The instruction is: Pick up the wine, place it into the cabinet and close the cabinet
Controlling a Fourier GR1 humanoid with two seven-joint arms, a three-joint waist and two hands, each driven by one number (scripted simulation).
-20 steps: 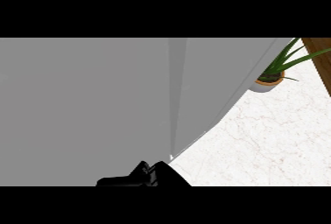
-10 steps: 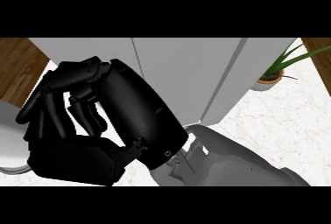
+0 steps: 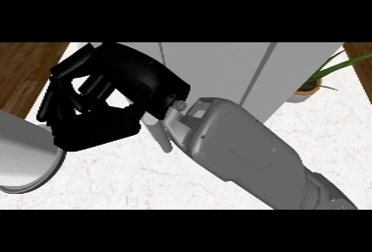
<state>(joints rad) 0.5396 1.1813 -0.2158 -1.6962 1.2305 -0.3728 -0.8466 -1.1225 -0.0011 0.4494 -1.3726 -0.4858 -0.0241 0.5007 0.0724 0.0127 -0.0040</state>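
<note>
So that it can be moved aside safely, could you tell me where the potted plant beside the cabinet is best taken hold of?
Probably by its round pot, not the thin leaves that fan up and outward. Come from the view's right, over the counter, since the cabinet stands close on the pot's left.

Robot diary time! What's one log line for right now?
right hand: in front of cabinet | wine: not seen | left hand: not seen | plant: right of cabinet
</note>
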